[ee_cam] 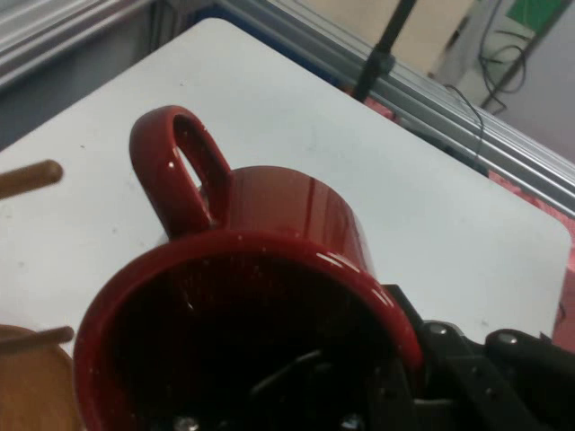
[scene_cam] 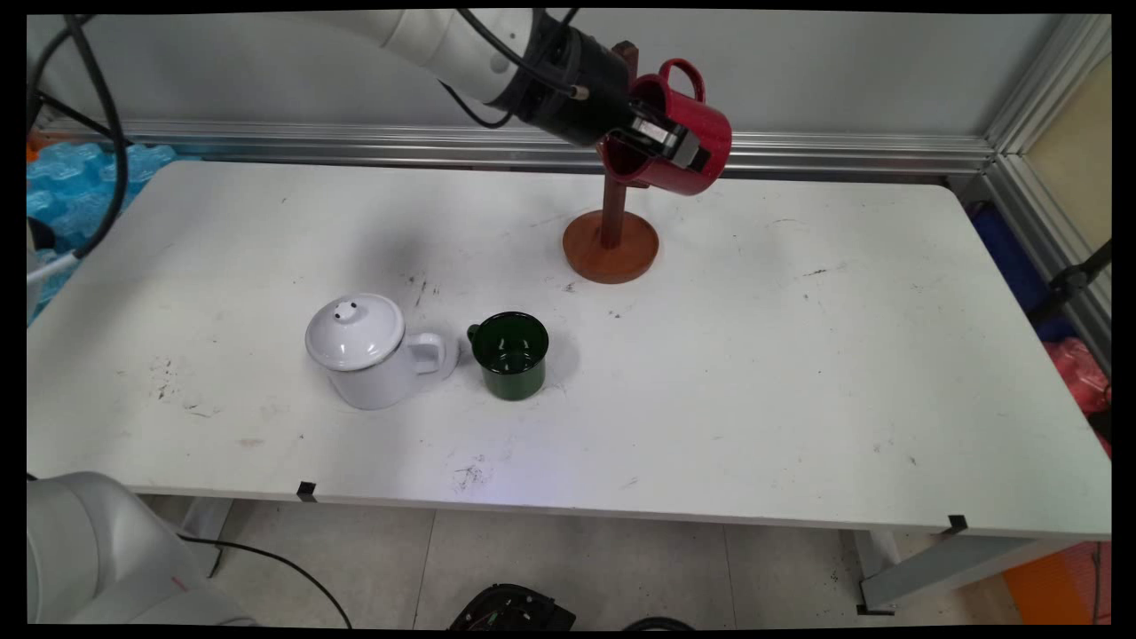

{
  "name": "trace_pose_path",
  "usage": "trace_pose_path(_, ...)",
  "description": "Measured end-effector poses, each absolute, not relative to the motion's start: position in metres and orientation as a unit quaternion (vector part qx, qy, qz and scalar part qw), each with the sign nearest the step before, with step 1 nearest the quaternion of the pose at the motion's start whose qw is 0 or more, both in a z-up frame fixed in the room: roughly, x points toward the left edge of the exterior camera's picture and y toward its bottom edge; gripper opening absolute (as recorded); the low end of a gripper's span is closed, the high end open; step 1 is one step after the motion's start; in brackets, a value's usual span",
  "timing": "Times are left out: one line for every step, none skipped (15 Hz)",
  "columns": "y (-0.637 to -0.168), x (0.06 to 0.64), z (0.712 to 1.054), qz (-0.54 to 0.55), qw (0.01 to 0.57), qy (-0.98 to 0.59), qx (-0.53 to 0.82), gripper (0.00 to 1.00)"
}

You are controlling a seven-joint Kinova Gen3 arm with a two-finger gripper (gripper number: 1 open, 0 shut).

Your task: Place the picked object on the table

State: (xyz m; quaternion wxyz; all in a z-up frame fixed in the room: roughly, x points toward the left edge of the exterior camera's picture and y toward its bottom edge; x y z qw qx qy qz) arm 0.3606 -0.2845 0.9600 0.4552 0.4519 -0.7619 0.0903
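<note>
On tabletop [scene_cam: 799, 373] left of centre you have white lidded pot [scene_cam: 368, 351], green mug [scene_cam: 510, 355] just beside. Further right, wooden stand [scene_cam: 611, 244]. Above it, pincer [scene_cam: 661, 142] clenched on red mug [scene_cam: 683, 146] rim, held tilted, handle up.

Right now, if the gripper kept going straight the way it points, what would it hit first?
Probably the white table. The gripper, shut on the red mug's rim, points right and down past the wooden mug stand. The hand view shows mostly bare tabletop beyond the mug, though depth is unclear.
</note>
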Motion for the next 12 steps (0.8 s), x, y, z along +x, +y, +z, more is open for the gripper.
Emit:
trace_pose_path(-0.281, 0.363, 0.962, 0.088, 0.452, -0.767, 0.447, 0.00)
trace_pose_path(-0.277, 0.366, 0.964, 0.087, 0.447, -0.773, 0.442, 0.00)
trace_pose_path(-0.274, 0.369, 0.966, 0.087, 0.442, -0.778, 0.439, 0.00)
trace_pose_path(-0.272, 0.372, 0.967, 0.087, 0.438, -0.782, 0.435, 0.00)
trace_pose_path(-0.270, 0.377, 0.969, 0.087, 0.431, -0.788, 0.431, 0.00)
trace_pose_path(-0.268, 0.380, 0.970, 0.087, 0.427, -0.792, 0.429, 0.00)
trace_pose_path(-0.266, 0.385, 0.972, 0.088, 0.419, -0.798, 0.424, 0.00)
trace_pose_path(-0.264, 0.391, 0.973, 0.090, 0.411, -0.804, 0.420, 0.00)
trace_pose_path(-0.262, 0.399, 0.976, 0.092, 0.400, -0.813, 0.414, 0.00)
trace_pose_path(-0.260, 0.406, 0.977, 0.094, 0.390, -0.819, 0.410, 0.00)
trace_pose_path(-0.259, 0.411, 0.978, 0.096, 0.383, -0.824, 0.407, 0.00)
trace_pose_path(-0.258, 0.418, 0.979, 0.098, 0.373, -0.830, 0.403, 0.00)
